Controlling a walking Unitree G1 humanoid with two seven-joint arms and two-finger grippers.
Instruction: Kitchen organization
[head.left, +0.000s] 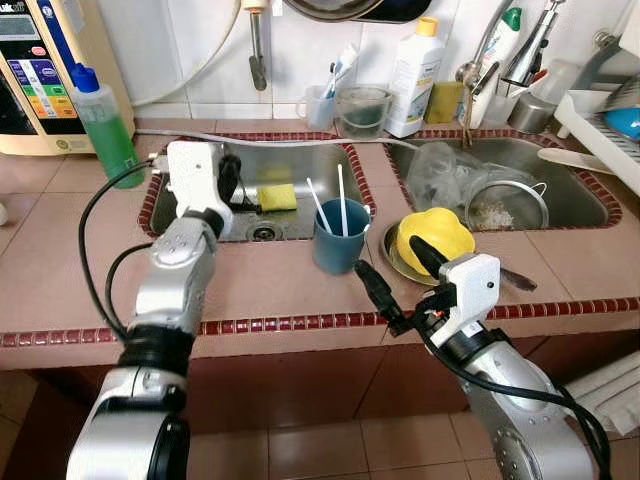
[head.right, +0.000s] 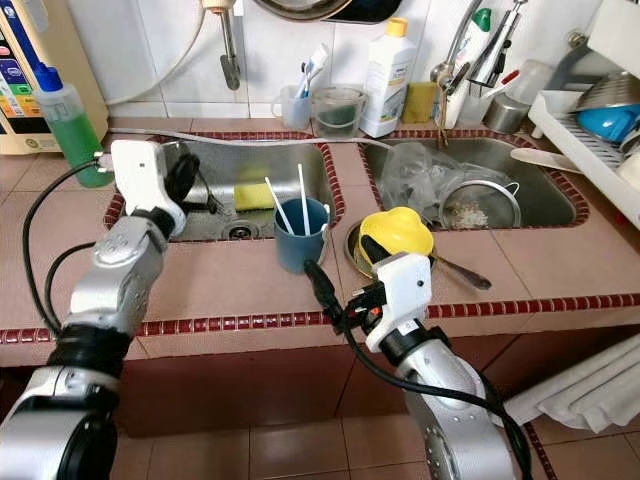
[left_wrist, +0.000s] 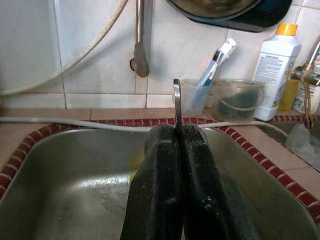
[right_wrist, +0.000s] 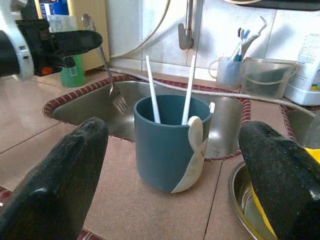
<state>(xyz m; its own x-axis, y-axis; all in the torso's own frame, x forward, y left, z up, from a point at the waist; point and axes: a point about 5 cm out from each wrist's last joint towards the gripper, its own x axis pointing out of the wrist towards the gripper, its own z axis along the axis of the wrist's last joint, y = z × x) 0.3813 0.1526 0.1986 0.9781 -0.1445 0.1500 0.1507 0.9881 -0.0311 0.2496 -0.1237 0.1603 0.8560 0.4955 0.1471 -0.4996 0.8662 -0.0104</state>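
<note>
A metal fork (right_wrist: 114, 92) is pinched between the closed black fingers of the left gripper (left_wrist: 178, 150), its handle sticking up past the fingertips in the left wrist view and its tines hanging down into the left sink basin (head.left: 190, 215) in the right wrist view. Seen from the head camera, this gripper sits at about ten o'clock, over the basin's left part.

Below the fork, at the basin's far side, lies a yellow sponge (head.left: 277, 196), with the drain (head.left: 264, 231) just in front of it.

At the centre of the scene a blue cup (head.left: 340, 236) stands upright on the tiled counter (head.left: 60, 270), in front of the left basin, by its front right corner, with two white sticks (right_wrist: 152, 90) leaning inside it. The right gripper (head.left: 392, 270) hovers at about five o'clock from the cup, fingers spread wide and holding nothing, the cup framed between them in the right wrist view but not touched.

At three o'clock from the cup a yellow item (head.left: 435, 238) rests in a metal bowl (head.left: 390, 255). The right sink basin (head.left: 570, 205) at two o'clock holds a strainer (head.left: 508, 205) and clear plastic.

At eleven o'clock stands a green soap bottle (head.left: 103, 123), and at twelve o'clock a white bottle (head.left: 414, 78) and a toothbrush cup (head.left: 318, 104).
</note>
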